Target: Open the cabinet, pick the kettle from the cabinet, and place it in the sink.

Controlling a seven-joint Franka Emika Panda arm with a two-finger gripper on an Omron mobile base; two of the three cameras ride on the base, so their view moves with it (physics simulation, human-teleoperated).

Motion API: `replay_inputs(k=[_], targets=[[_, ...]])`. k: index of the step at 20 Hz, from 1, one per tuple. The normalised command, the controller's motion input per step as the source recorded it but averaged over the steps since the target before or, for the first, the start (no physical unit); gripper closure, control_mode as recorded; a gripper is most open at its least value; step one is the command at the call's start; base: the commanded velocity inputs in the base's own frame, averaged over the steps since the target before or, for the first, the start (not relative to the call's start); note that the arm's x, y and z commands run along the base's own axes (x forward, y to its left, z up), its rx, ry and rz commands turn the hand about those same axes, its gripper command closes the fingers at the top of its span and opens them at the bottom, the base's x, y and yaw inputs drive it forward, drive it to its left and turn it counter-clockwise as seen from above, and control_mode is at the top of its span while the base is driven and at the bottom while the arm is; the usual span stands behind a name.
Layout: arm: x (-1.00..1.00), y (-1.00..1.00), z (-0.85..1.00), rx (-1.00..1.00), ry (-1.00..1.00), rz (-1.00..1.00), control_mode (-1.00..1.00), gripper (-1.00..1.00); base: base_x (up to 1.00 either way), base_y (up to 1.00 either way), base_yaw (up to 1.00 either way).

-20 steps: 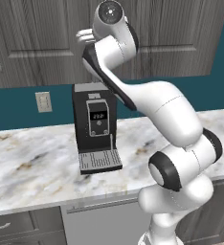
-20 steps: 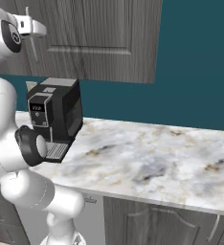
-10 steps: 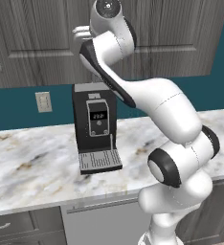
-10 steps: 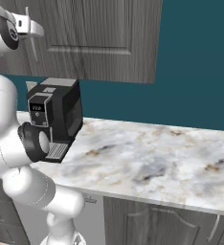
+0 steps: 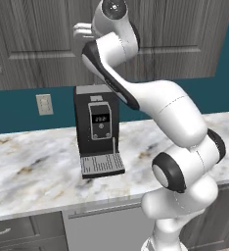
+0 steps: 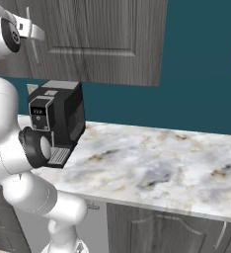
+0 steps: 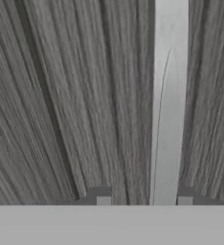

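The dark grey cabinet (image 5: pixel 38 44) (image 6: pixel 102 39) hangs over the counter with its doors shut. My gripper (image 7: pixel 144 200) (image 5: pixel 82 31) (image 6: pixel 37 33) is raised against one door, and the door's silver bar handle (image 7: pixel 170 95) (image 6: pixel 34 52) runs between the fingertips. The right fingertip (image 7: pixel 184 198) is at the handle's edge. The left fingertip (image 7: pixel 103 198) stands off it, with bare door showing in between. The kettle is hidden behind the shut doors and the sink is out of view.
A boxy black coffee machine (image 5: pixel 98 130) (image 6: pixel 58 118) stands on the marble counter (image 5: pixel 33 162) (image 6: pixel 162 163) right under my hand. A wall socket (image 5: pixel 44 104) is on the teal wall. Low grey drawers and doors (image 6: pixel 162 227) sit under the counter.
The jaws look about as open as before. The arm's upper part has leaned a little closer to the cabinet door.
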Motion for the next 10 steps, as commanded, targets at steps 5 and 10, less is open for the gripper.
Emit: replay_inputs(k=[5, 10], targets=[[-0.08, 0.27, -0.3, 0.15, -0.01, 0.09, -1.0, 1.0, 0.0, 0.0, 0.0], [-0.24, 0.31, -0.25, 0.08, 0.0, 0.13, -1.0, 1.0, 0.0, 0.0, 0.0]])
